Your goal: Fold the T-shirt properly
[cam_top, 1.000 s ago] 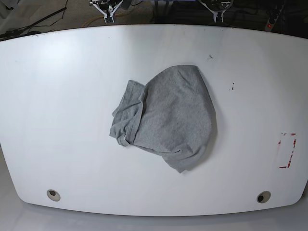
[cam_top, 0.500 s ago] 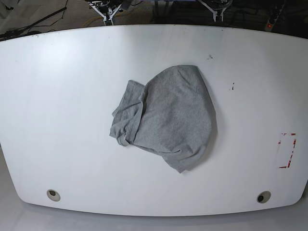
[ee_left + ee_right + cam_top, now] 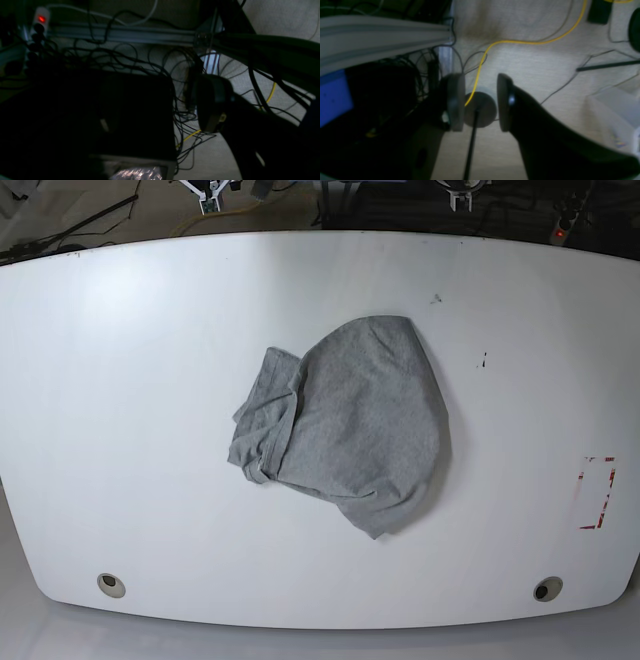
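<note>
Right gripper (image 3: 480,102): jaws parted, nothing between them, aimed at floor and yellow cable (image 3: 532,41) beyond the table's far edge. Left gripper (image 3: 212,105): one dark finger visible over tangled cables (image 3: 140,65), too dark to tell jaw state. Both in motion, clear of the table (image 3: 120,380), probably before any reach. T-shirt (image 3: 350,425) bunched in a rumpled heap near table centre, plain grey side up, sleeve spilling toward left edge. Not folded; needs spreading flat first.

Base looks down on the table (image 3: 120,380); wrist views face the floor (image 3: 532,60).
</note>
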`<move>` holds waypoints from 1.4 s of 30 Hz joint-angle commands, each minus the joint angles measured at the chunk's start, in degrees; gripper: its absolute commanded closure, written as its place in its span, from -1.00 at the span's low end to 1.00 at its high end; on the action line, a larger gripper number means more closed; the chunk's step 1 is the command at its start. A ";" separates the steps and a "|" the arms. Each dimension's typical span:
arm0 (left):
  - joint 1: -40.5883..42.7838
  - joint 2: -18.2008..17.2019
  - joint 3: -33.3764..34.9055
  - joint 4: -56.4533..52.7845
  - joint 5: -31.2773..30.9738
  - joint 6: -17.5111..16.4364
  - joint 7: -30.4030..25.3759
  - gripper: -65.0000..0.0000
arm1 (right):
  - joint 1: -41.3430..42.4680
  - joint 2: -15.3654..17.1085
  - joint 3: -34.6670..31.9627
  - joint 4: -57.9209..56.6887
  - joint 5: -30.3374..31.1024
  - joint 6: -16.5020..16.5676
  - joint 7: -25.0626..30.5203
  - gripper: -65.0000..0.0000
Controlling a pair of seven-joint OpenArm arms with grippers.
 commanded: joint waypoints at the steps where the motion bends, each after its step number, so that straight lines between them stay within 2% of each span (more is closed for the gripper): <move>1: 4.70 -0.51 -0.09 6.06 0.06 -0.01 0.61 -0.27 | -3.84 0.21 -0.20 4.80 2.07 0.52 0.22 0.38; 6: 12.44 -0.95 -0.09 17.22 0.06 -0.01 1.22 -0.26 | -8.85 0.21 -0.29 11.57 7.61 5.80 -0.05 0.38; 11: 20.79 -2.00 -0.18 29.53 -0.02 -0.01 1.13 -0.26 | -15.27 0.21 -0.73 20.44 11.66 7.56 -2.07 0.38; 13: 23.08 -2.00 -0.18 32.96 -0.02 -0.01 1.13 -0.26 | -17.03 0.39 -3.10 22.64 13.06 8.35 -2.42 0.38; 20: 31.78 -2.09 -0.18 46.32 -0.02 -0.01 1.13 -0.26 | -24.85 3.20 -11.72 34.60 22.82 8.43 -6.99 0.38; 26: 38.55 -1.74 -3.08 57.75 -0.02 -0.01 1.13 -0.26 | -32.76 5.31 -14.18 49.19 29.33 8.43 -12.00 0.38; 33: 44.44 -1.65 -6.69 69.88 -0.02 -0.01 1.13 -0.27 | -40.32 6.37 -13.74 62.99 30.73 8.43 -13.50 0.38; 42: 46.11 -1.65 -8.45 79.82 -0.02 -0.01 1.13 -0.28 | -44.54 5.84 -9.96 75.83 30.73 8.35 -13.58 0.38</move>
